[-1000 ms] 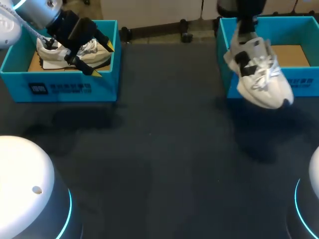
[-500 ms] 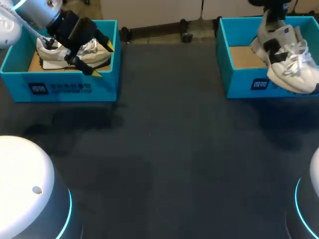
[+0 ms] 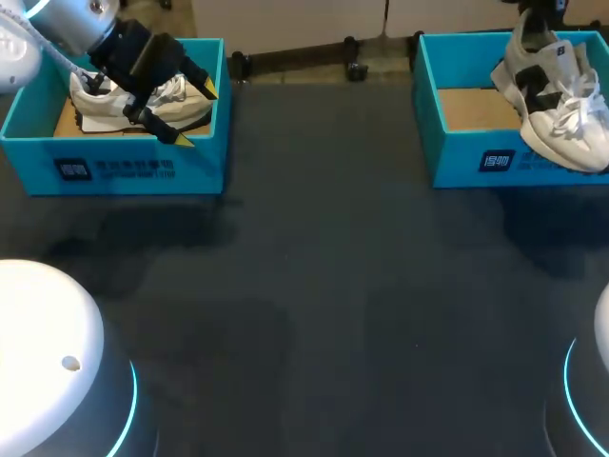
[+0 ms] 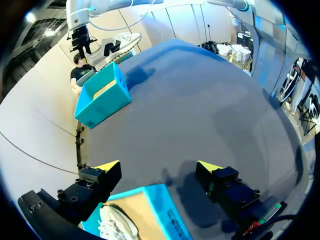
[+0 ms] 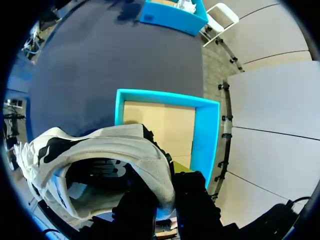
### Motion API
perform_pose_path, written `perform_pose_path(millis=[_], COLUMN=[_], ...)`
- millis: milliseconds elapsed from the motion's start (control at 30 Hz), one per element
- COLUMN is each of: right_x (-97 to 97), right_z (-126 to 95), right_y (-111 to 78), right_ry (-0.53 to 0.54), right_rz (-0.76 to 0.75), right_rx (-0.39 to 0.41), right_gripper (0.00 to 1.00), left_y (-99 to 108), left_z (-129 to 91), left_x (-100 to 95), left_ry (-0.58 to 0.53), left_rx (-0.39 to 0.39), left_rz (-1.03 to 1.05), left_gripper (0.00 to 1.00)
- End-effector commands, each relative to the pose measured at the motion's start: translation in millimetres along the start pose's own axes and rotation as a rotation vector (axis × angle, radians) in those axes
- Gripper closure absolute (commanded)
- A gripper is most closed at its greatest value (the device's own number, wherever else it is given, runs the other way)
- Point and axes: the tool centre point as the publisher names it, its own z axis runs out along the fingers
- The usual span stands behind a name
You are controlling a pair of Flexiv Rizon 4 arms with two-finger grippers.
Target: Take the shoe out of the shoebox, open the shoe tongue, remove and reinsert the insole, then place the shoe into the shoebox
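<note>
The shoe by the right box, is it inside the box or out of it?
Out. The white shoe hangs in the right gripper, up in the air above the blue shoebox, and the box's cardboard floor shows bare.

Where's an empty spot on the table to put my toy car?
The dark table between the left shoebox and the right shoebox is bare. Crowded: the left shoebox holds a resting shoe with the left gripper over it, and a held shoe hangs over the right shoebox.

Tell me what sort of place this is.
Likely a robotics lab bench: a dark table holds a left shoebox and a right shoebox, the left claw hangs open over one, the right claw grips a white shoe by the other.
</note>
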Motion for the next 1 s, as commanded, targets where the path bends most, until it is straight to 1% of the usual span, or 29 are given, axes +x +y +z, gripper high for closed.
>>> perform_pose_path(millis=[33,167,267,300,400,433,533,600,633,700,767,867,900,967,1000], right_x=[1.0,1.0,-7.4,-8.9,-14.2,-14.9,-17.7,-17.6,-15.9,-13.4,-10.8,-5.1,-1.0,4.8,6.8], right_z=[-1.6,-1.6,3.4,4.3,9.4,9.6,7.2,6.5,7.9,10.3,10.3,13.6,17.1,20.4,20.1], right_y=[-0.7,-0.7,-23.3,-28.2,-56.4,-61.3,-86.6,-97.0,-110.6,-128.5,-145.1,-165.0,-174.8,-186.3,-189.3], right_ry=[-0.001,-0.001,-0.006,-0.007,0.001,-0.006,-0.031,-0.038,-0.048,-0.029,-0.04,-0.026,-0.013,0.016,0.014], right_rz=[0.0,0.0,0.017,0.023,0.024,0.012,-0.01,-0.017,-0.044,-0.055,-0.037,-0.003,0.013,0.043,0.066], right_rx=[-0.001,-0.001,0.023,0.027,0.053,0.061,0.075,0.085,0.089,0.114,0.122,0.154,0.166,0.194,0.187], right_gripper=[1.0,1.0,1.0,1.0,1.0,1.0,1.0,1.0,1.0,1.0,1.0,1.0,1.0,1.0,1.0], left_y=[-0.5,-0.5,-0.5,-0.5,-0.5,-0.5,-0.5,-0.5,-0.5,-0.5,-0.5,-0.5,-0.5,-0.5,-0.5], left_z=[-0.6,-0.6,-0.6,-0.6,-0.6,-0.6,-0.6,-0.6,-0.6,-0.6,-0.6,-0.6,-0.6,-0.6,-0.6], left_x=[1.1,1.1,1.1,1.1,1.1,1.1,1.1,1.1,1.1,1.1,1.1,1.1,1.1,1.1,1.1], left_ry=[0.0,0.0,0.0,0.0,0.0,0.0,0.0,0.0,0.0,0.0,0.0,0.0,0.0,0.0,0.0], left_rx=[-0.003,-0.003,-0.003,-0.003,-0.003,-0.003,-0.003,-0.003,-0.003,-0.003,-0.003,-0.003,-0.003,-0.003,-0.003], left_rz=[0.0,0.0,0.0,0.0,0.0,0.0,0.0,0.0,0.0,0.0,0.0,0.0,0.0,0.0,0.0], left_gripper=[0.0,0.0,0.0,0.0,0.0,0.0,0.0,0.0,0.0,0.0,0.0,0.0,0.0,0.0,0.0])
